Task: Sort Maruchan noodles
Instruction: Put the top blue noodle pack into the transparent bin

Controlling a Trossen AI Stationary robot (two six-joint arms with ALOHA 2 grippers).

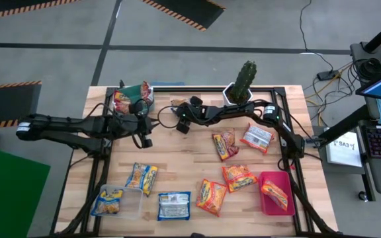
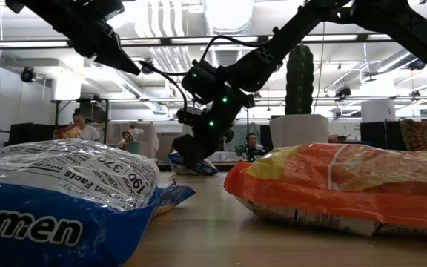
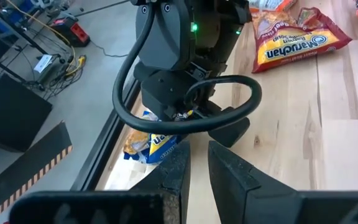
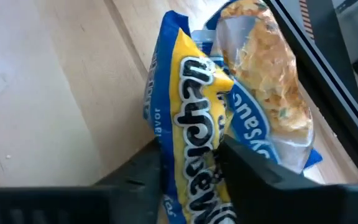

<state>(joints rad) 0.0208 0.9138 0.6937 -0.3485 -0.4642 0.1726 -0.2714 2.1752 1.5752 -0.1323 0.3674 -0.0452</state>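
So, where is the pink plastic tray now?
In the high view, the pink plastic tray sits at the table's near right corner, holding one orange crinkly noodle packet.

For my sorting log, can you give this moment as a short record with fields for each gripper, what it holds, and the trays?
right gripper: at the table's far edge, fingers closing on a blue-yellow crinkly plastic noodle packet
left gripper: beside it, fingers nearly together, nothing between them
pink plastic tray: near right corner, holds one orange packet
clear plastic tray: near left, one blue-yellow packet partly in it
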